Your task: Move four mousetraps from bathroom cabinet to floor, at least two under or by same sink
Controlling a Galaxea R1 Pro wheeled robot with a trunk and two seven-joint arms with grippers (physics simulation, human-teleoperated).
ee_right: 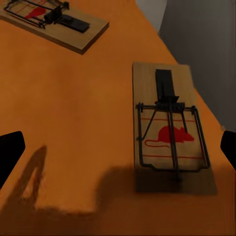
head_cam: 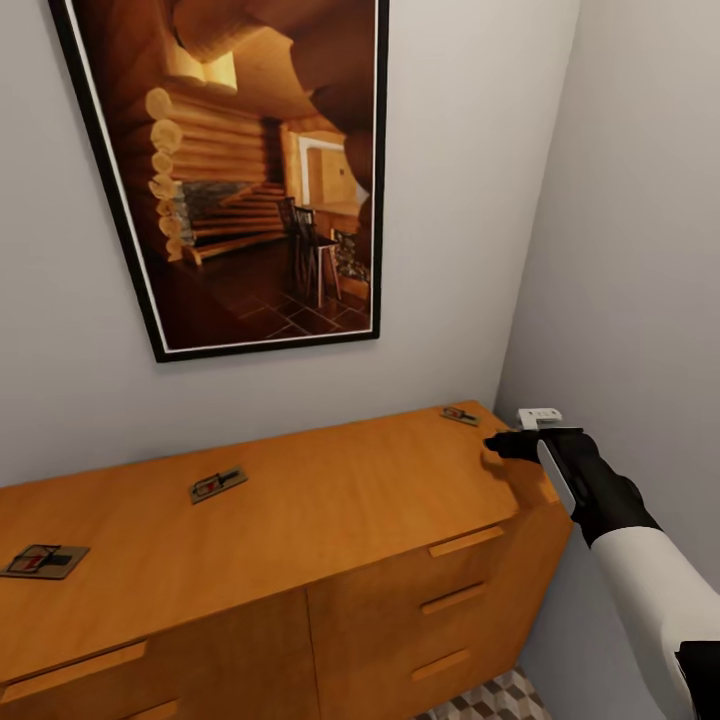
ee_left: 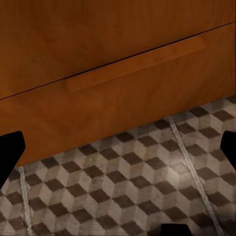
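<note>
Cabinet (head_cam: 330, 500) corner: spread right gripper (head_cam: 497, 445) above a mousetrap (ee_right: 172, 129) by the edge.

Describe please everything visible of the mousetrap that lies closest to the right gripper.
The mousetrap is a flat rectangular plate of pale wood with a red mouse printed on it, a dark wire bar and spring across the middle, and a black tab at one end. It lies flat on the top of the orange-brown cabinet, near its right edge. The right gripper is open above it; nothing else touches the trap.
</note>
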